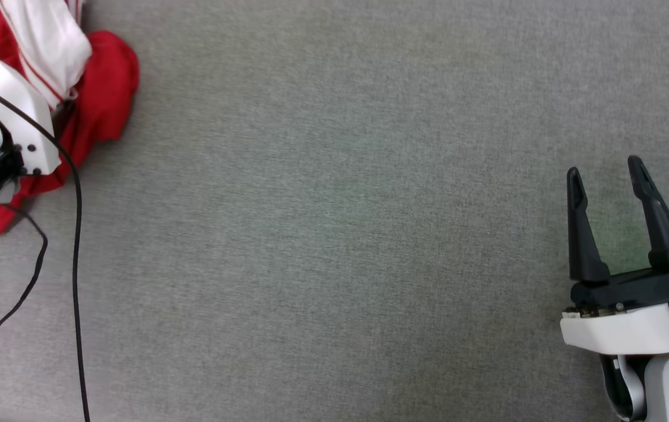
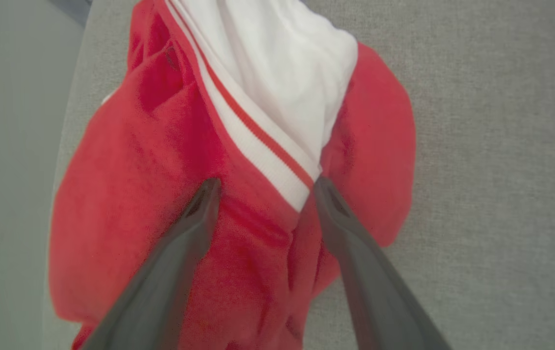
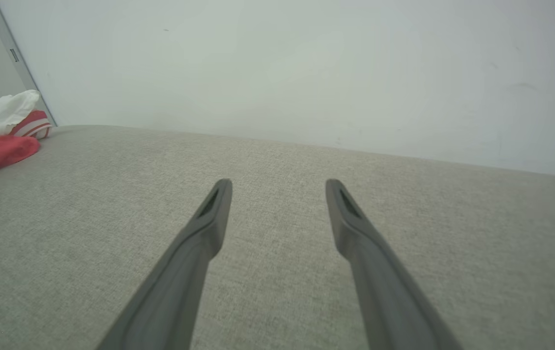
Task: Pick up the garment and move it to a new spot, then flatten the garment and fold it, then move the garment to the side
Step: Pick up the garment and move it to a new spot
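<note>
Far left: the garment [image 1: 106, 88] lies in a crumpled heap at the left edge of the grey fabric surface [image 1: 334, 234]. Red body is bunched up, white sleeve with striped trim is on top. No lettering visible.

The left arm [image 1: 6, 111] sits over the heap, with a black cable [image 1: 77, 234] trailing down from it.

Left gripper [image 2: 264, 187]: fingers spread wide, tips right over the red cloth beside the trim, nothing pinched. Can't tell if the tips touch the cloth.

Middle: open grey surface, probably where the garment gets laid out.

Far right: right gripper [image 1: 601, 170] hovers over the surface with fingers apart, holding nothing, well apart from the garment.

My read on status: we're in step one and the grasp is not yet made. Nothing is done. Pick-up, move to the new spot, flatten, fold and move aside are all left.
</note>
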Controlling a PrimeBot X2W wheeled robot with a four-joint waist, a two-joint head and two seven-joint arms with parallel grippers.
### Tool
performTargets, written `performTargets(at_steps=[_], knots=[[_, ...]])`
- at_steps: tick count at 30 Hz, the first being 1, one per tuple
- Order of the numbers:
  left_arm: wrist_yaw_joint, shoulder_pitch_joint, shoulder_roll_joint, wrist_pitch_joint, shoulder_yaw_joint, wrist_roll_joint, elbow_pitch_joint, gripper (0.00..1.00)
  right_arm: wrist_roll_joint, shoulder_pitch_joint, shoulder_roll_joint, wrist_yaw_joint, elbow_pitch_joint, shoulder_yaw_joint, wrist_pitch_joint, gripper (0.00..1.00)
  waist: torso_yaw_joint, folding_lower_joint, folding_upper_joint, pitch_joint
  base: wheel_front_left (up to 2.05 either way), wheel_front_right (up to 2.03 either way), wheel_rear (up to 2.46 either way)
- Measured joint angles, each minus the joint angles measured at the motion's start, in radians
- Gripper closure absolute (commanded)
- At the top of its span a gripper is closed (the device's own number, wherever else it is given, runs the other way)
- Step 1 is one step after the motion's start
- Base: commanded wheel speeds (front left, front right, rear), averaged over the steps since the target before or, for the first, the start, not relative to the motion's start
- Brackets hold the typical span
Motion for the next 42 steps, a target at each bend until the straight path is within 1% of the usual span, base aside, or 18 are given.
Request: performTargets(at_steps=[3,6,11,12,13,18,26,32,35,42], knots=[[0.0,-0.008,0.008,0.084,-0.03,-0.025,0.063,0.0,-0.003,-0.017,-0.005,0.0,-0.009,0.0,0.0,0.0,-0.016,0.0,0.0,0.036,0.0,0.0,0.0],[0.0,-0.013,0.014,0.143,-0.052,-0.059,0.084,0.0,-0.003,-0.024,-0.008,0.0,-0.015,-0.001,0.0,0.0,-0.029,-0.0002,0.0,0.057,0.0,0.0,0.0],[0.001,-0.023,0.023,0.163,-0.08,-0.102,0.09,0.01,-0.006,-0.026,-0.009,0.0,-0.018,-0.004,0.0,0.0,-0.038,-0.0003,0.0,0.071,0.0,0.0,0.0],[0.001,-0.025,0.025,0.158,-0.091,-0.107,0.09,0.57,-0.006,-0.026,-0.009,0.0,-0.018,-0.005,0.0,0.0,-0.037,-0.0002,0.0,0.07,0.0,0.0,0.0],[0.001,-0.025,0.026,0.143,-0.099,-0.109,0.089,1.0,-0.007,-0.026,-0.009,0.0,-0.017,-0.006,0.0,0.0,-0.036,-0.0002,0.0,0.068,0.0,0.0,0.0],[0.001,-0.025,0.028,0.032,-0.161,-0.112,0.068,1.0,-0.007,-0.024,-0.008,0.0,-0.009,-0.003,0.0,0.0,-0.026,-0.0001,0.0,0.037,0.0,0.0,0.0],[0.0,-0.08,0.078,-0.141,-0.272,-0.095,-0.04,1.0,0.001,-0.009,-0.001,0.0,0.016,0.008,0.0,0.0,-0.017,-0.0002,0.0,-0.057,0.0,0.0,0.0],[0.0,-0.106,0.087,-0.207,-0.382,-0.079,-0.151,1.0,0.013,0.014,0.005,0.0,0.03,0.01,0.0,0.0,-0.028,-0.0002,0.0,-0.132,0.0,0.0,0.0],[0.0,-0.124,0.077,-0.228,-0.419,-0.07,-0.212,1.0,0.02,0.023,0.007,0.0,0.033,0.01,0.0,0.0,-0.045,-0.0002,0.0,-0.158,0.0,0.0,0.0],[0.0,-0.154,0.014,-0.249,-0.504,-0.048,-0.337,1.0,0.058,0.043,0.007,0.0,0.038,0.008,0.0,0.0,-0.11,-0.0003,0.0,-0.197,0.0,0.0,0.0]])
